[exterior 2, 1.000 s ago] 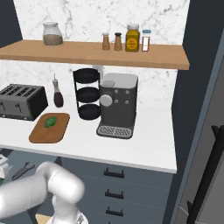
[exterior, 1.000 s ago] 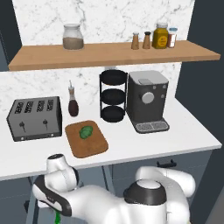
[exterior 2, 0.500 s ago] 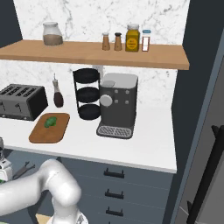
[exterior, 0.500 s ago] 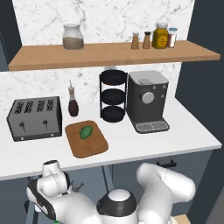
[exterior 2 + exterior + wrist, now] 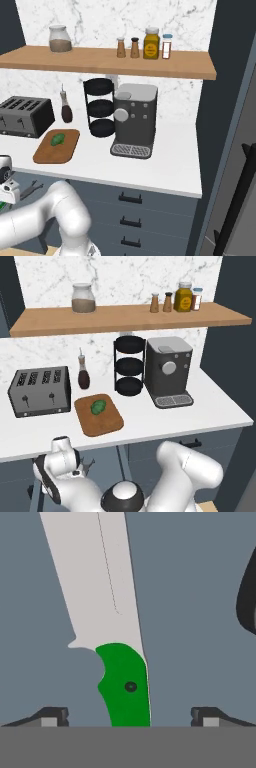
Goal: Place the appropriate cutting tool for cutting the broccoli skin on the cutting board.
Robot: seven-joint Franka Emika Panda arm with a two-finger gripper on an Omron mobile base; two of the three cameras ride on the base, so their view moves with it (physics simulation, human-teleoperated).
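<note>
Gripper (image 5: pixel 130 717) jaws spread wide either side of the knife (image 5: pixel 107 627), green handle between the fingertips (image 5: pixel 50 716), nothing gripped.

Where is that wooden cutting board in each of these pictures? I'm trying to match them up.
Left base view: the cutting board lies left of centre on the white counter, just right of the toaster.
Right base view: it lies at the left, in front of the toaster.
Hand view: I can't find it there.
Shared landmark: the broccoli lying on the board.
</note>
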